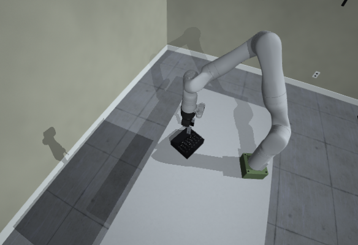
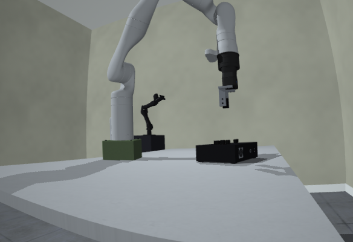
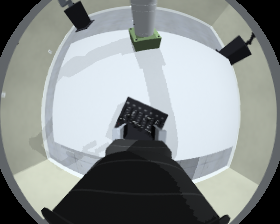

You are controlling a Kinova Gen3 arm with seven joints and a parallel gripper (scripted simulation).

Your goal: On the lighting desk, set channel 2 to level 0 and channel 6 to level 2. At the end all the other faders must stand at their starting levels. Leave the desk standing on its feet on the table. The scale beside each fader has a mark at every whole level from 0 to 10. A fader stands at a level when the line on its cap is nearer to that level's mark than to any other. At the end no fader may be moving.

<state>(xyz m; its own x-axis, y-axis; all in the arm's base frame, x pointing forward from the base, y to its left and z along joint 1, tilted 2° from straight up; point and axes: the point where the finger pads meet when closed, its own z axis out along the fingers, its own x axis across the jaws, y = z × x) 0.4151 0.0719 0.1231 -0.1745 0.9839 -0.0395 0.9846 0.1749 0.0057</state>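
The black lighting desk (image 1: 187,145) (image 2: 215,153) (image 3: 133,106) stands flat on the white table (image 1: 190,203) (image 2: 181,195) (image 3: 201,95). Its top carries small faders and knobs, too small to read levels or channel numbers. My gripper (image 2: 223,107) (image 3: 139,129) is open and empty, pointing down. In the exterior view it hangs well above the desk, with a clear gap to the caps. In the wrist view the fingers stand on either side of the desk's near part, and the gripper body hides some of the desk.
The green base block (image 1: 257,174) (image 2: 122,150) (image 3: 147,43) of my arm stands on the table to one side of the desk. A small black arm on a dark box (image 2: 157,143) (image 3: 235,51) is behind it. The table edge lies close beyond the desk.
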